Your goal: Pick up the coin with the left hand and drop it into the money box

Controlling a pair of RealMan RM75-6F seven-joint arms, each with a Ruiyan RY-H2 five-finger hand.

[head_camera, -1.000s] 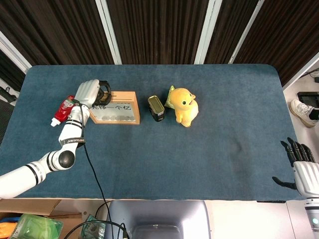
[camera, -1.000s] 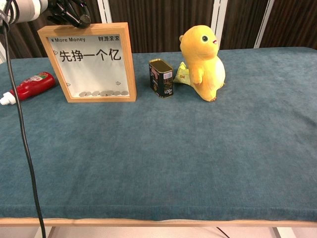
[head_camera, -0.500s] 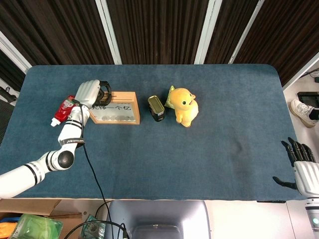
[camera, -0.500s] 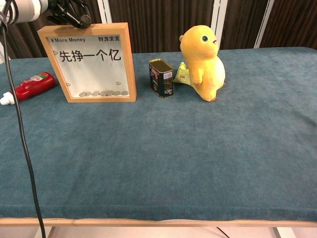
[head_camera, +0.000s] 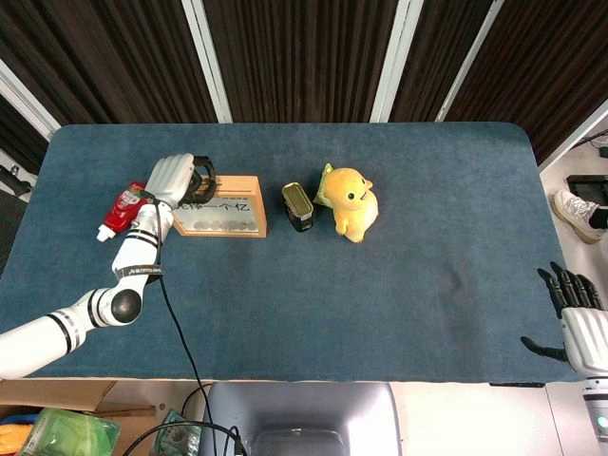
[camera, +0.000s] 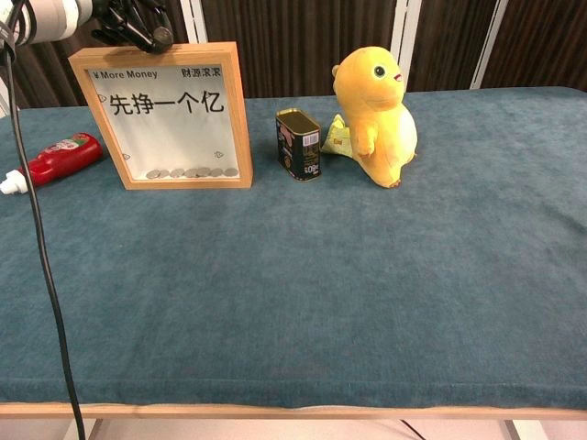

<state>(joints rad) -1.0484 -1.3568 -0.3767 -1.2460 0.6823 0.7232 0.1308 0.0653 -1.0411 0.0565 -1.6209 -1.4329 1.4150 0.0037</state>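
Note:
The money box point(head_camera: 220, 217) is a wooden frame with a clear front, standing upright at the table's left; several coins lie at its bottom point(camera: 188, 172). My left hand point(head_camera: 176, 178) hovers at the box's top left edge, its dark fingertips point(camera: 138, 27) curled together just above the rim. No coin shows on the table; a coin shows between the left fingertips. My right hand point(head_camera: 579, 328) hangs off the table's near right corner, fingers spread and holding nothing.
A red ketchup bottle point(head_camera: 120, 209) lies left of the box. A dark tin can point(head_camera: 298, 206) and a yellow plush toy point(head_camera: 350, 202) stand to its right. A black cable point(camera: 37, 238) hangs from the left arm down across the near left table.
The left hand has shifted slightly to the right along the top of the money box. The coins inside the box and the right hand look unchanged.

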